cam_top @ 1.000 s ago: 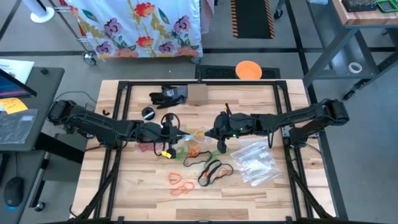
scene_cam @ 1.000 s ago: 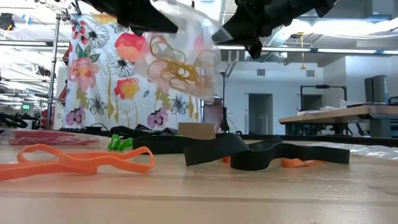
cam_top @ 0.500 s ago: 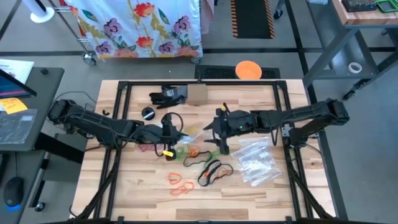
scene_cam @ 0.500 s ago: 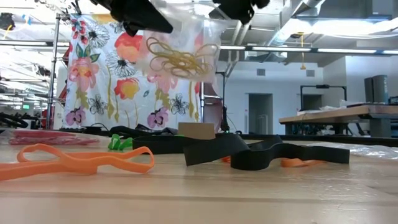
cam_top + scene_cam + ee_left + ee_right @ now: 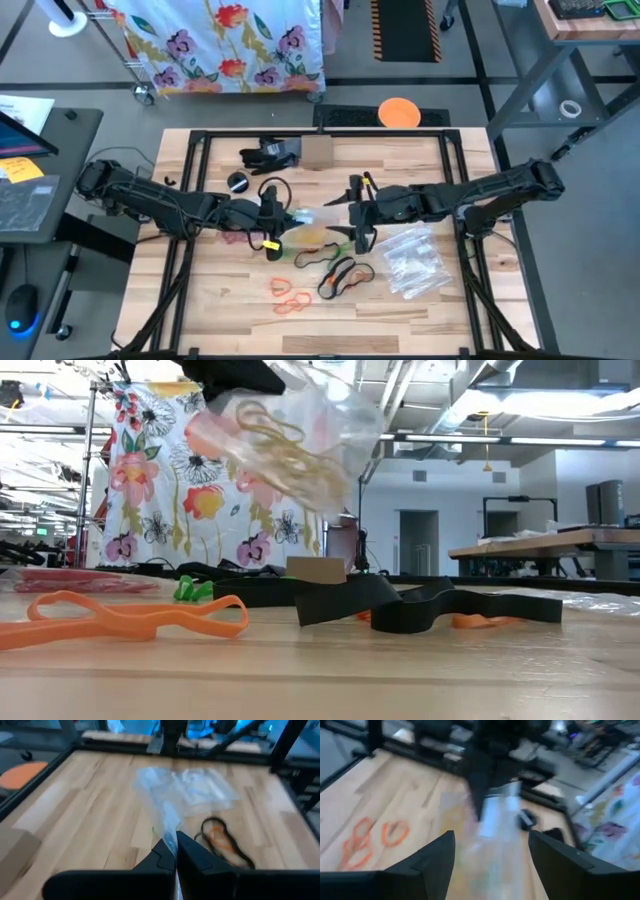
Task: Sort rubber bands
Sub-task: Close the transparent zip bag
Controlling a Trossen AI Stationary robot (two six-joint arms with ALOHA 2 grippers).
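A clear plastic bag [image 5: 300, 435] with yellow rubber bands [image 5: 285, 445] inside hangs above the table's middle; in the high view the bag [image 5: 312, 228] is only faint. My left gripper [image 5: 175, 842] is shut on it and shows in the high view [image 5: 280, 218]. My right gripper [image 5: 492, 857] stands open just right of the bag, with nothing between its fingers, and shows in the high view [image 5: 357, 216]. Loose orange bands [image 5: 287, 291], dark bands [image 5: 343, 274] and green bands [image 5: 190, 590] lie flat on the wood. My left gripper pinches the bag's gathered near end [image 5: 169, 827] between its two fingers. The fingers come level from the table's left side. The bag is lifted clear of the table and reaches away from the fingertips toward the right, sagging, with the yellow bands in its lower part.
A heap of clear zip bags [image 5: 410, 260] lies right of the bands. A cardboard box [image 5: 318, 152], a black object [image 5: 270, 152] and a small black round thing [image 5: 238, 182] sit at the far side. Black frame rails [image 5: 190, 250] run along the table's edges.
My right gripper has opened, let go of the bag and drawn back a little toward the table's right edge, leaving the low view. The bag now hangs from my left gripper alone; its right end has sagged and the bands have slid down inside it.
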